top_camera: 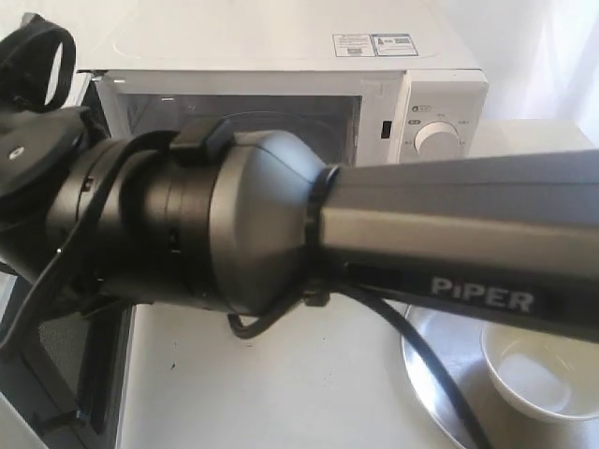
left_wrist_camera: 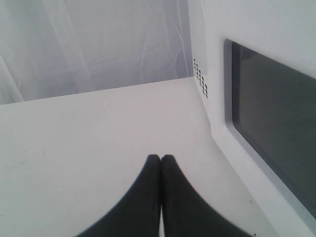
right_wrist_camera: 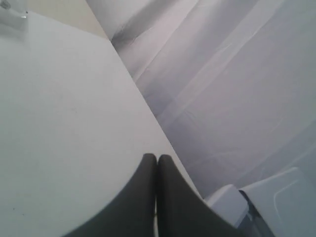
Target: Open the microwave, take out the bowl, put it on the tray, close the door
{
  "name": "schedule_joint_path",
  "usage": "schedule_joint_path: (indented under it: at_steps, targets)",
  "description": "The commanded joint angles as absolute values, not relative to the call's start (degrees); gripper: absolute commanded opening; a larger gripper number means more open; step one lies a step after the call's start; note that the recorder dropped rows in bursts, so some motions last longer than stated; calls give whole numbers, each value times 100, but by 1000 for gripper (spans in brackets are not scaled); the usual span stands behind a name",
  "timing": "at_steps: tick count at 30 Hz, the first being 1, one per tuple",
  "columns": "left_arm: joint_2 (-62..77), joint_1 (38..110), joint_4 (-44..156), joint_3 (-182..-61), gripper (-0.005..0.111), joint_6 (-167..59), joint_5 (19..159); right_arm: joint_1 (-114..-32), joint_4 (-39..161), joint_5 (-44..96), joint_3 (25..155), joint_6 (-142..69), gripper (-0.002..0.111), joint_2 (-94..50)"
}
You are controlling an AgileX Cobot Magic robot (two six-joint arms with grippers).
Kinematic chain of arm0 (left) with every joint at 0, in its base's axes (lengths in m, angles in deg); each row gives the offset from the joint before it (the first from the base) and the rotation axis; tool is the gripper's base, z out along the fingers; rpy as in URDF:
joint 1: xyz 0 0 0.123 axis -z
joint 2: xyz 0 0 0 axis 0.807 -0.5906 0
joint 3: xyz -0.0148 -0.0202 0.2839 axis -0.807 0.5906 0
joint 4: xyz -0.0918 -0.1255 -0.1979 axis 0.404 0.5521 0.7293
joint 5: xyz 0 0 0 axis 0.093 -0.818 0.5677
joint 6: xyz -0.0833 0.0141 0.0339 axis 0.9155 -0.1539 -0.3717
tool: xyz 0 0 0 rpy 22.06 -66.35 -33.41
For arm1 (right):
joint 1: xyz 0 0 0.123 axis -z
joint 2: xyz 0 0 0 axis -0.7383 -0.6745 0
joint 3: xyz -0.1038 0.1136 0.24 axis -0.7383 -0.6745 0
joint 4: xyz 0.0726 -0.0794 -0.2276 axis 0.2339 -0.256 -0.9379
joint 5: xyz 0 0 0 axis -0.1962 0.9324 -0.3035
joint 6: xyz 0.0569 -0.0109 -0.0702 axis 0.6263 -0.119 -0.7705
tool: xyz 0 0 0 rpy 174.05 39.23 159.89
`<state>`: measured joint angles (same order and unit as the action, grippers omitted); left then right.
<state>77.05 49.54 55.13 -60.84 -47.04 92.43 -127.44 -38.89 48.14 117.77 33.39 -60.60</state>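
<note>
Small cream bowl (top_camera: 538, 374) sits on the round silver metal tray (top_camera: 435, 354) beside the open white microwave (top_camera: 262, 37); left end effector (left_wrist_camera: 161, 160) and right end effector (right_wrist_camera: 157, 159) are pinched together, empty, suited to nudging its white door (left_wrist_camera: 276, 123).

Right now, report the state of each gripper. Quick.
Left gripper: closed, fingers pressed together, holding nothing.
Right gripper: closed, fingers pressed together, holding nothing.
</note>
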Motion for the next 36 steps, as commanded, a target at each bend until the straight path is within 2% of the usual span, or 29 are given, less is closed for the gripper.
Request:
schedule_joint_path:
  at_steps: [1, 5, 9, 10, 15, 20, 23, 31, 36]
  targets:
    - [7717, 4960, 5558, -6100, 0, -4704, 9273, -12770, -3659, 5014, 11599, 2768, 0, -6031]
    - [7717, 4960, 5558, -6100, 0, -4704, 9273, -12783, -3355, 5676, 11333, 1692, 0, -6031]
    - [7717, 4960, 5558, -6100, 0, -4704, 9273, -12667, -3228, 8777, 10954, 439, 0, -6041]
    - [7717, 4960, 5558, -6100, 0, -4704, 9273, -12349, -3559, 9586, 10751, 311, 0, -6044]
    - [7717, 4960, 5558, -6100, 0, -4704, 9273, -10483, -2703, 9586, 10570, 1107, 0, -6027]
    - [7717, 4960, 5558, -6100, 0, -4704, 9273, -10350, -2491, 9586, 10570, 1107, 0, -5890]
    - [7717, 4960, 5558, -6100, 0, -4704, 9273, -10682, -2503, 9395, 10231, 1655, 0, -5427]
    - [7717, 4960, 5558, -6100, 0, -4704, 9273, -12372, -2921, 6603, 8555, 3753, 0, -3051]
    - [7717, 4960, 5558, -6100, 0, -4704, 9273, -13202, -3106, 6545, 7292, 4150, 0, -1225]
